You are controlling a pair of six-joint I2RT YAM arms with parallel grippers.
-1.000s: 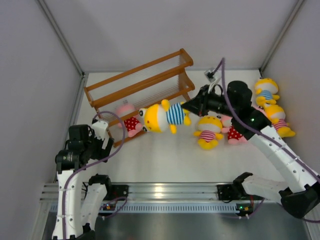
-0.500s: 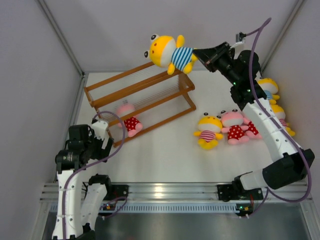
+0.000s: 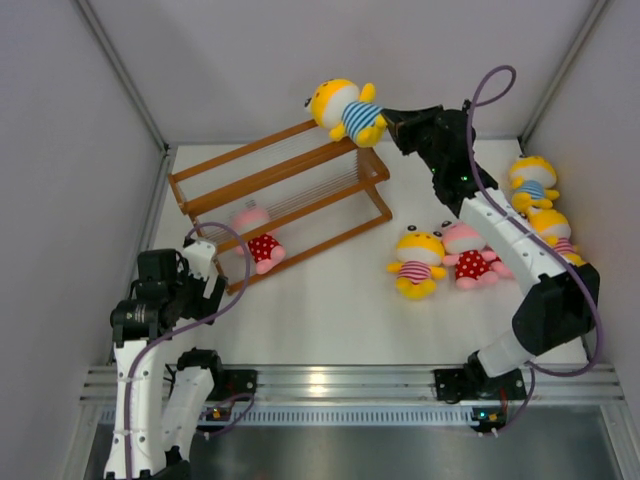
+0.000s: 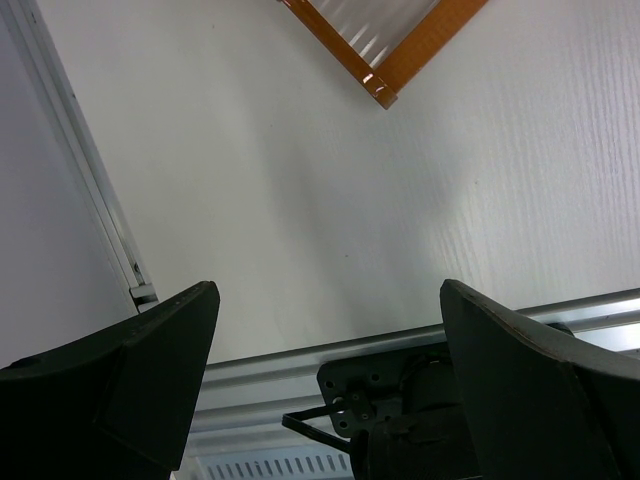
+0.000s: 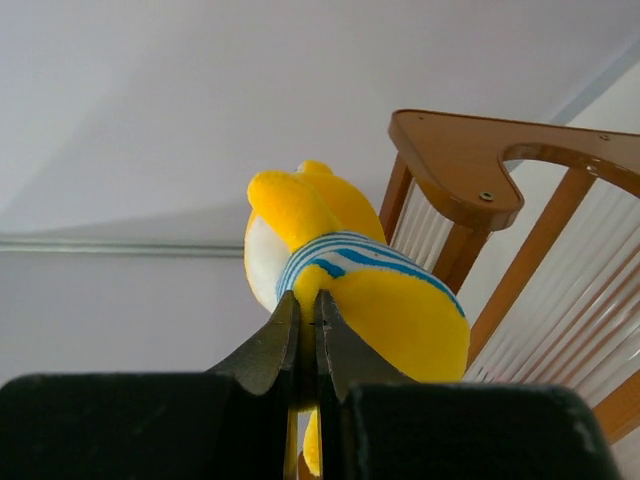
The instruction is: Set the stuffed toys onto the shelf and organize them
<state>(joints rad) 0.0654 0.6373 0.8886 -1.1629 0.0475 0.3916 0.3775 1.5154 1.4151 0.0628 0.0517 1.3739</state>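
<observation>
White table point(image 3: 330, 300), shelf point(image 3: 280, 180), right gripper point(image 3: 386, 116) pinching toy point(image 3: 345, 107)

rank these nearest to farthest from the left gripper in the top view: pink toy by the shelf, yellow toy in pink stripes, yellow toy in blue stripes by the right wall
From the left gripper:
1. pink toy, against the shelf, left side
2. yellow toy in pink stripes, right of centre
3. yellow toy in blue stripes, far right
</observation>
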